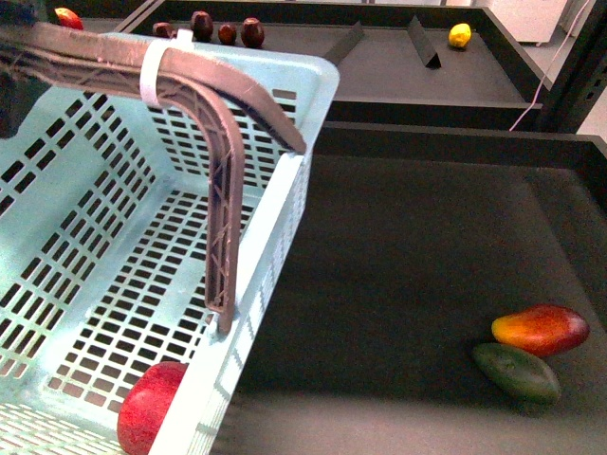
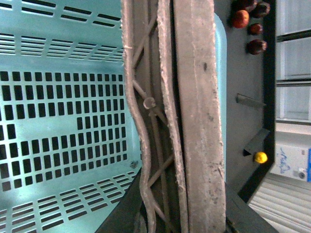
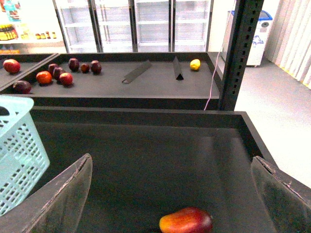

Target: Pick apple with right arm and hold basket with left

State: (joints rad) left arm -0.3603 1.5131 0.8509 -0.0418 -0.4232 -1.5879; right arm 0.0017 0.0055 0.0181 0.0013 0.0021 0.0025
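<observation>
The pale aqua basket fills the left of the front view, tilted. Its brown ribbed handle carries a white zip tie. A red apple lies inside it at the near corner. In the left wrist view my left gripper is shut on the handle, which runs straight through the jaws above the basket floor. My right gripper hangs open over the dark tray with nothing between its fingers. A red-orange mango lies below the gap. The basket's corner shows to one side.
The mango and a dark green oval fruit lie together at the tray's right front. The far shelf holds several dark red fruits, a yellow fruit and slanted dividers. A black post stands at the tray's far right corner.
</observation>
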